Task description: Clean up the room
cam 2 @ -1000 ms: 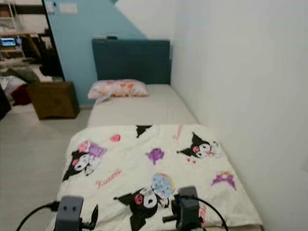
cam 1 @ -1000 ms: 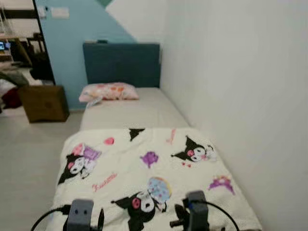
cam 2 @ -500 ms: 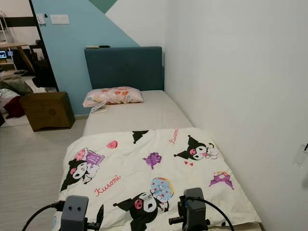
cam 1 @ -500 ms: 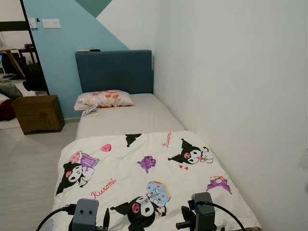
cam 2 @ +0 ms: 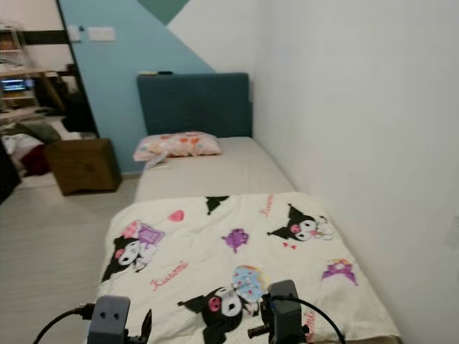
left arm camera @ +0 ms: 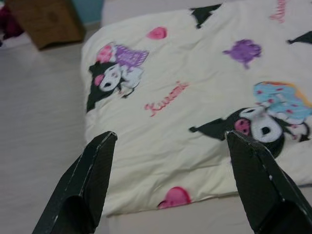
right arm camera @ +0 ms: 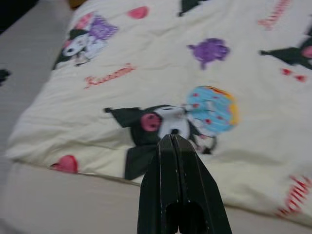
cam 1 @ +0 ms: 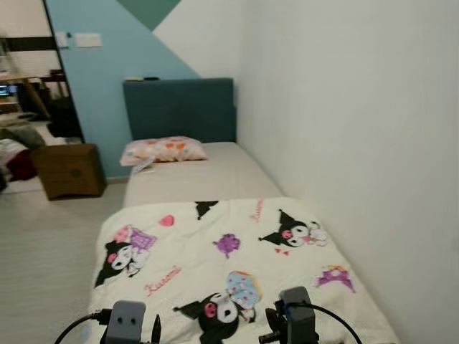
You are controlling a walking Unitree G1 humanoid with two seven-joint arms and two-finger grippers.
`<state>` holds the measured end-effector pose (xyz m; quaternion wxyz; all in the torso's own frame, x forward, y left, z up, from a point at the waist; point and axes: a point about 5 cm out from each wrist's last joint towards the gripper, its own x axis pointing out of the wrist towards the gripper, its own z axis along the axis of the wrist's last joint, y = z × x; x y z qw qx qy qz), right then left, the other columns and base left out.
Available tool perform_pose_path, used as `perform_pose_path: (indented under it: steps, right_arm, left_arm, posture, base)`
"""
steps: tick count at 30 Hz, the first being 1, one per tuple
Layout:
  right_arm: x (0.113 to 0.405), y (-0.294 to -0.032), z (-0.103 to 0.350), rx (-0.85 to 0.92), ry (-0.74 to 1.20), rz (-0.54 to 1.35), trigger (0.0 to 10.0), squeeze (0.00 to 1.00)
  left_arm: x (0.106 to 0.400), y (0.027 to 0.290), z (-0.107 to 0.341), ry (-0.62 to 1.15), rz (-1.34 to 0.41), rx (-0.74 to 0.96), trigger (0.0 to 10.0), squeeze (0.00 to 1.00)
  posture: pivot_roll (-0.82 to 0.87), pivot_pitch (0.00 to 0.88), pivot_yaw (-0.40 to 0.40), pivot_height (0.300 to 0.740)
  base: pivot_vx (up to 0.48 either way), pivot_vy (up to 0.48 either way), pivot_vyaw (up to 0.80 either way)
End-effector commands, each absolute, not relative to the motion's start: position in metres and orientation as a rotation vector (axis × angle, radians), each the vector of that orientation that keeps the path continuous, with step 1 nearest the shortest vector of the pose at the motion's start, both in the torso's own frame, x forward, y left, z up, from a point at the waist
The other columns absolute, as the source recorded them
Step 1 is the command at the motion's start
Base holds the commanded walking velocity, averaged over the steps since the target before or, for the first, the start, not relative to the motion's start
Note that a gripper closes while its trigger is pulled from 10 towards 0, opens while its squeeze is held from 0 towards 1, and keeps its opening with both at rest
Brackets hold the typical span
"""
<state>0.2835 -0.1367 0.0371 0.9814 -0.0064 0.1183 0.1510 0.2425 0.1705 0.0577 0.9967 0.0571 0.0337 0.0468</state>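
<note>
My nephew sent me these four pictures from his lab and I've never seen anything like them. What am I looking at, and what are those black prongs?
This is a walking humanoid robot tidying a bedroom. The two wide pictures come from the two eyes of a camera on its head, so they show the same scene: a single bed against a white wall, with a cream cartoon-print blanket spread over its near half, a patterned pillow by the blue headboard, and a brown box on the floor beside it.

The other two pictures come from cameras on the robot's wrists, each looking along that arm's grasping tool. The black prongs are its fingers. The left tool is spread wide open; the right tool is closed, fingers pressed together. Both hang over the blanket's near edge, and neither holds anything.
</note>
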Motion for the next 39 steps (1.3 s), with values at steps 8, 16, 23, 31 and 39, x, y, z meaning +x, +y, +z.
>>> perform_pose_path:
  steps: [8,16,23,31,39]
  right_arm:
    - [0.284,-0.142,0.036,0.031,0.234,0.257,10.0,0.00]
    - [0.283,-0.142,0.036,0.028,0.229,0.252,10.0,0.00]
    - [0.282,-0.142,0.036,0.032,0.227,0.247,10.0,0.00]
    - [0.282,-0.141,0.036,0.031,0.223,0.250,10.0,0.00]
    - [0.284,-0.140,0.039,0.030,0.212,0.251,10.0,0.00]
  left_arm:
    - [0.243,0.174,0.058,0.072,0.111,0.123,10.0,0.00]
    - [0.245,0.177,0.060,0.067,0.125,0.162,10.0,0.00]
    - [0.246,0.178,0.060,0.074,0.143,0.151,10.0,0.00]
    - [0.245,0.184,0.058,0.085,0.189,0.150,10.0,0.00]
    - [0.246,0.185,0.059,0.075,0.192,0.152,10.0,0.00]
  posture:
    - [-0.06,0.106,-0.015,0.740]
    - [-0.06,0.111,-0.010,0.740]
    - [-0.06,0.114,-0.009,0.740]
    - [-0.06,0.112,-0.009,0.740]
    - [-0.06,0.111,-0.010,0.740]
  base:
    - [0.000,0.000,0.36]
    - [0.000,-0.060,0.00]
    - [0.000,-0.343,0.00]
    - [0.000,0.000,0.00]
    - [0.000,0.000,0.00]
